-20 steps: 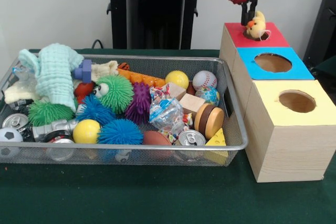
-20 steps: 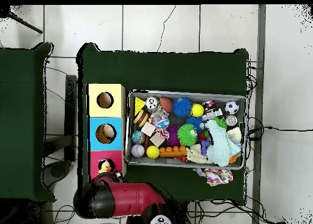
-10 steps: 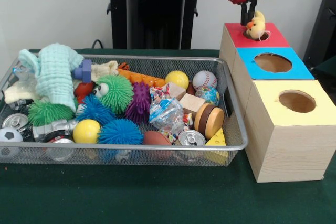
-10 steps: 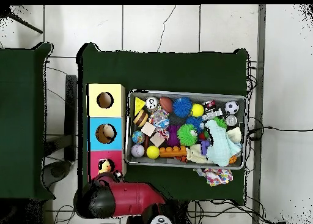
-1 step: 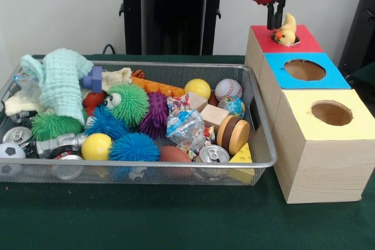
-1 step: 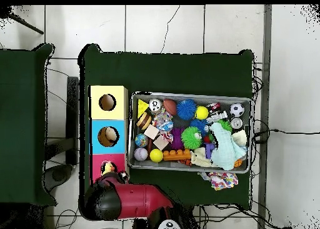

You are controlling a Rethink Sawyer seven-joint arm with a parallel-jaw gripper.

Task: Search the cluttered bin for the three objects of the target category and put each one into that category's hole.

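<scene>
Yellow plush chick (image 5: 286, 33) sits half sunk in red box's round hole (image 5: 290, 40), just right of black gripper (image 5: 273, 22); fingers look closed, tips down beside it.

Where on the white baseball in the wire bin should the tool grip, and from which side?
Grip the baseball across its widest part, coming straight down. It is round, so any pair of opposite sides serves, and its top is uncovered. The yellow ball and globe ball crowd its sides, so a sideways approach looks blocked.
</scene>
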